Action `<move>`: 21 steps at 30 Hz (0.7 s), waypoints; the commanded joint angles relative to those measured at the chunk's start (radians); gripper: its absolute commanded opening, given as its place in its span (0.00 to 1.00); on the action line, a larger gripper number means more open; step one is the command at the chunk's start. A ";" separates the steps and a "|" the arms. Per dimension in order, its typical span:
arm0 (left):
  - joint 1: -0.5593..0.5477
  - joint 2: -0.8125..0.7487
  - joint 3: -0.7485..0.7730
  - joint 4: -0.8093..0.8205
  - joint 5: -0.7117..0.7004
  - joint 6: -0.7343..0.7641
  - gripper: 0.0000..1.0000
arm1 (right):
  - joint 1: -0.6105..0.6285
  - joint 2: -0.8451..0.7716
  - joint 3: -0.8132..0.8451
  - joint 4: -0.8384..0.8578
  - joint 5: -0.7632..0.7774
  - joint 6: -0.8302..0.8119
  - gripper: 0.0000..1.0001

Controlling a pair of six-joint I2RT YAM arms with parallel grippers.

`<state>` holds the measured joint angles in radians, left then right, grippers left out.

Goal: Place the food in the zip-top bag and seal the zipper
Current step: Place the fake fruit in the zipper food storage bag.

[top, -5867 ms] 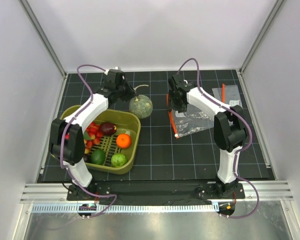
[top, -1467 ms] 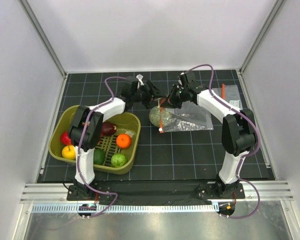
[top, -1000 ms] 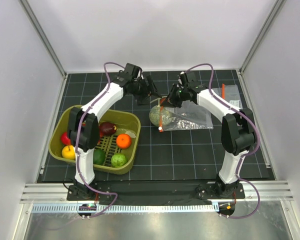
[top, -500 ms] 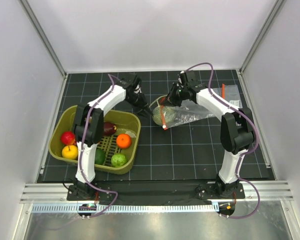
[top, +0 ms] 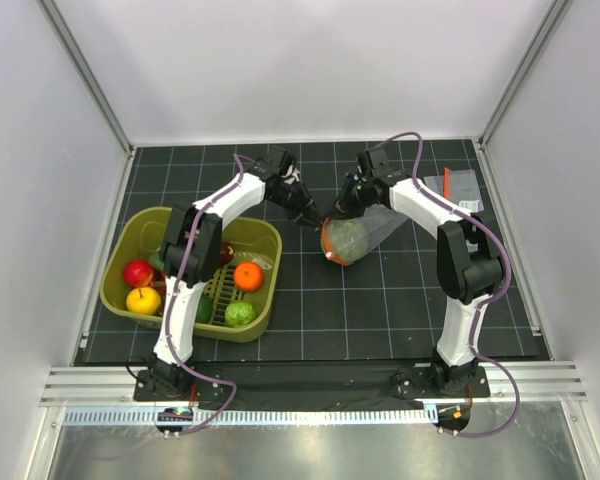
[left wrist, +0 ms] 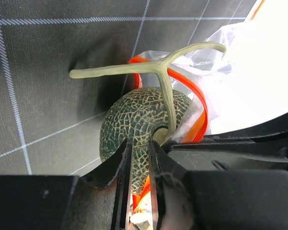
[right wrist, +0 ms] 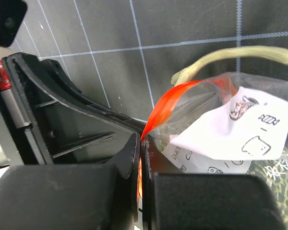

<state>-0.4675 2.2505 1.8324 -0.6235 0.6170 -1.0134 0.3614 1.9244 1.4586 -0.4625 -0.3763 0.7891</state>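
Right of the olive basket (top: 255, 229), open black mat (top: 380, 300) surrounds the clear, crinkly bag (top: 380, 225). A netted pale-green melon (left wrist: 129, 115) sits in its mouth, ringed by the orange zipper (left wrist: 201, 112), T-shaped stem (left wrist: 165, 91) pointing outward. The bag's long axis runs back-right. Left gripper (left wrist: 139, 143) holds nothing; right gripper (right wrist: 140, 139) pinches the zipper.

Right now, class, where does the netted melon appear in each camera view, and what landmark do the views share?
Top external: netted melon near the picture's centre.
Left wrist: filling the middle, stem upward.
Right wrist: mainly its pale stem, upper right.
Shared landmark: the orange-red zipper curving around the melon.
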 commanded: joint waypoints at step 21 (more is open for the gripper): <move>0.010 -0.058 0.005 -0.159 -0.034 0.107 0.28 | -0.003 0.033 -0.024 -0.022 0.181 0.027 0.04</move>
<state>-0.4610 2.2505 1.8324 -0.7498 0.5842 -0.9314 0.3534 1.9297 1.4487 -0.4965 -0.2630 0.8036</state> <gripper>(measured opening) 0.273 0.064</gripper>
